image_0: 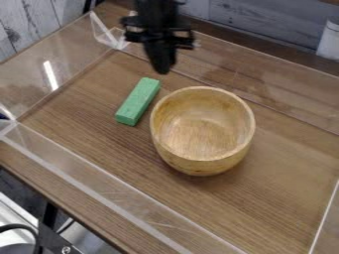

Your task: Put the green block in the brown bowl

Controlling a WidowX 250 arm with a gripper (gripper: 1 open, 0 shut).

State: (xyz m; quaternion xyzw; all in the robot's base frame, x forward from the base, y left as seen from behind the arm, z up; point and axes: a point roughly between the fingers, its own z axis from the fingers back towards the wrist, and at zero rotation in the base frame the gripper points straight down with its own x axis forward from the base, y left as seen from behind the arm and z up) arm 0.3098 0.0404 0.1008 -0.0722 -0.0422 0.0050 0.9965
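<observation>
The green block [137, 100] lies flat on the wooden table, just left of the brown bowl [203, 130], with a small gap between them. The bowl is round, light tan, and holds nothing. My gripper [163, 66] hangs pointing down above the table, behind the bowl's far-left rim and up-right of the block. Its dark fingers are pressed together with nothing between them. It touches neither the block nor the bowl.
A clear acrylic wall [79, 174] rings the wooden tabletop, low in front and along the left side. Bare wood lies to the right of and behind the bowl.
</observation>
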